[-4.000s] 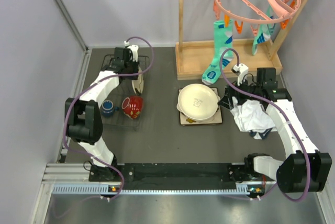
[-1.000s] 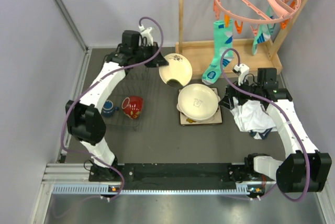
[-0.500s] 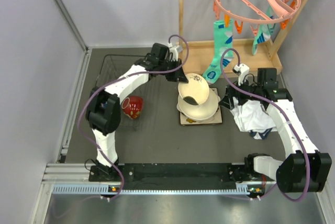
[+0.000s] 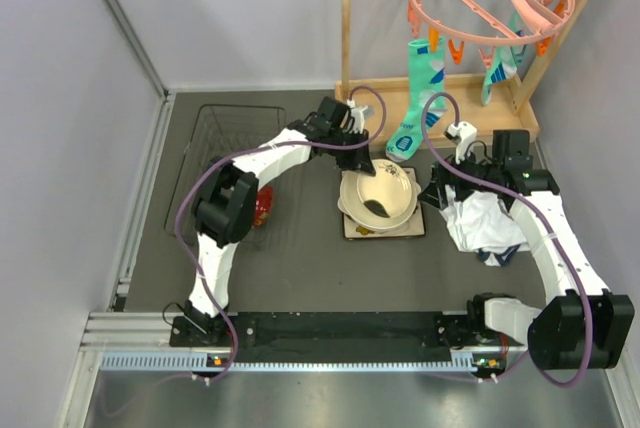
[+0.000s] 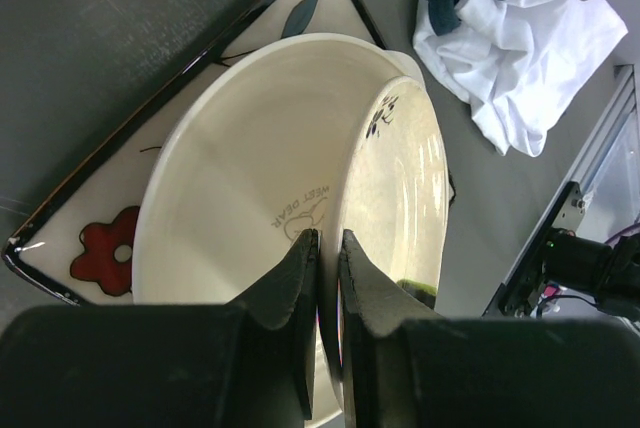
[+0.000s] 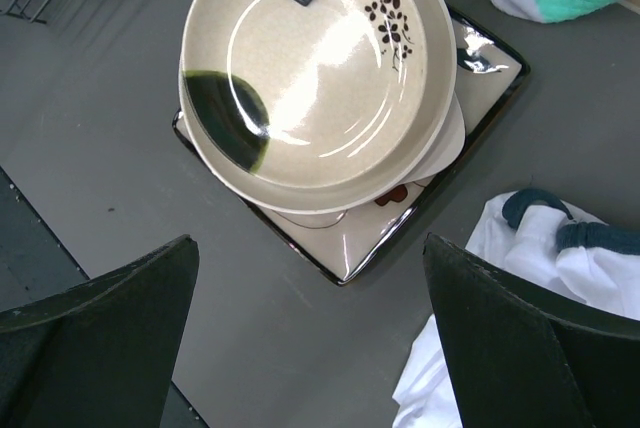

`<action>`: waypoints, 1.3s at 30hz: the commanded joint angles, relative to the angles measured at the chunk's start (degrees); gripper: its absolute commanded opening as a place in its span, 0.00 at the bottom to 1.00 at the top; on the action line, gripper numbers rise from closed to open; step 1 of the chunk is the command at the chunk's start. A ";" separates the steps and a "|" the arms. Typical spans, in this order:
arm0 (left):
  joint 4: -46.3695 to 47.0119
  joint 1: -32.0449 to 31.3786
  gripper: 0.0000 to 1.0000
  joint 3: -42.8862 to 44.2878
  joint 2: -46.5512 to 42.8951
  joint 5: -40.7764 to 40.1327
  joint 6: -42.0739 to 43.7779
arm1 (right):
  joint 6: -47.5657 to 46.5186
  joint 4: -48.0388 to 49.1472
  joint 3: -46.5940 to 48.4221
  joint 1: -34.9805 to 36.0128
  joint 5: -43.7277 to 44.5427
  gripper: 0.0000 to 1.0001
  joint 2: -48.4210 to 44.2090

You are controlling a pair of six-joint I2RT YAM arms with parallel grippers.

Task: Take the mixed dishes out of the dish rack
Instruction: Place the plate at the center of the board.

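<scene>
- Black wire dish rack stands at the left of the table, well apart from the stack. The red patterned mug shows at its near end, partly behind the left arm, and is not yet unloaded.
- Square cream floral plate lies flat at the table centre as the base of the stack.
- Lower cream dish sits on that plate, bowl side up.
- Upper cream dish, with a dark green patch, hangs over the lower one and is offset from its centre. Contact between the two cannot be confirmed.
- White cloth lies just beside the stack, on the right.
- Left gripper is clamped on the upper dish's rim, one finger on each face.
- Right gripper hovers beside the stack with its jaws spread wide, carrying nothing.
- Judgement: the step in hand is nesting the upper dish. It should be centred over the lower one and lowered until the stack takes its weight, and only then released.
- Judgement: glazed ware slides, so the fingers should withdraw along the rim line and not drag sideways.
</scene>
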 commanded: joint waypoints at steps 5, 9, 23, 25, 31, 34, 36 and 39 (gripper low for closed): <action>0.66 -0.67 0.00 3.82 1.64 -0.40 1.83 | -1.18 1.56 -0.46 -0.67 -0.97 0.93 -1.84; 0.40 -0.85 0.00 4.00 2.08 -0.58 2.27 | -1.27 1.39 -0.38 -0.67 -1.15 0.93 -1.93; -1.10 -1.55 0.20 3.56 2.26 -3.57 4.82 | -1.36 1.21 -0.46 -0.67 -1.59 0.93 -2.10; -1.27 -1.64 0.25 3.56 2.08 -4.01 5.26 | -1.36 1.21 -0.38 -0.67 -1.59 0.93 -2.19; -1.71 -1.73 0.40 3.21 1.47 -6.02 6.40 | -1.36 1.30 -0.38 -0.67 -1.67 0.93 -2.28; -1.98 -1.73 0.43 2.77 0.85 -7.34 7.01 | -1.36 1.30 -0.38 -0.67 -1.85 0.93 -2.37; -2.15 -1.73 0.45 2.59 0.06 -8.13 7.45 | -1.36 1.21 -0.38 -0.67 -1.76 0.93 -2.46; -2.42 -1.73 0.45 2.07 -1.08 -9.89 8.42 | -1.27 1.30 -0.29 -0.67 -1.94 0.93 -2.54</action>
